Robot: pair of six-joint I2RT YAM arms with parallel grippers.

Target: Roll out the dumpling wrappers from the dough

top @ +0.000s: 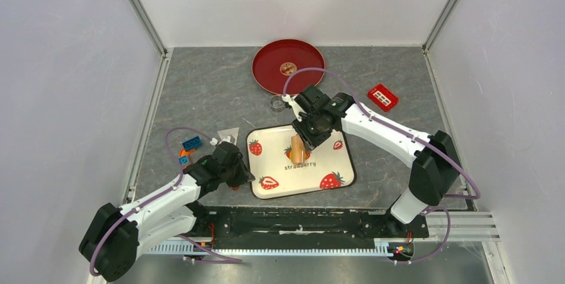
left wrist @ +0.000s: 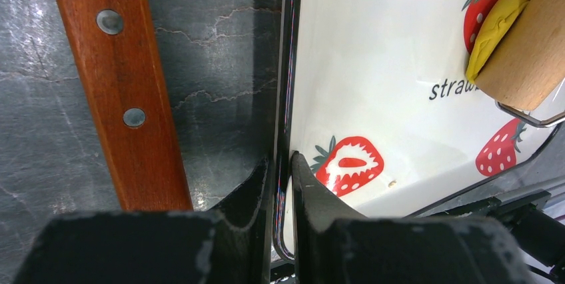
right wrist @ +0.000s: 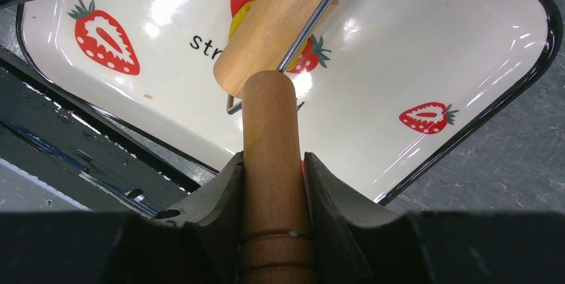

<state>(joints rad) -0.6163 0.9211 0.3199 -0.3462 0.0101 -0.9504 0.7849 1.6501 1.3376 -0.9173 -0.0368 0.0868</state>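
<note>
Right hand (right wrist: 273, 161) gripping roller (right wrist: 276, 27), knife handle (left wrist: 123, 91) beside tray (left wrist: 373, 64)

**Finding:** one legible inscription. It stands on the floor of the white rectangular enamel tray with a black rim and red strawberry prints (top: 273, 164). It is the single word (top: 301, 166) "strawberry", in black lower-case slanted letters near the tray's centre.

**Top view:** the whole word reads left to right, just below the pale wooden cylindrical roller on a wire frame (top: 298, 149).

**Left wrist view:** the tray (left wrist: 373, 64) shows only "straw" (left wrist: 452, 89); the roller (left wrist: 526, 51) covers the remainder.

**Right wrist view:** the tray (right wrist: 413, 51) shows only "str" (right wrist: 202, 44), the rest hidden behind the roller (right wrist: 273, 27).

**Unreadable:** any marking on the small yellowish round disc (top: 288, 68) lying on the dark red round plate (top: 263, 84) is too small to tell.
</note>
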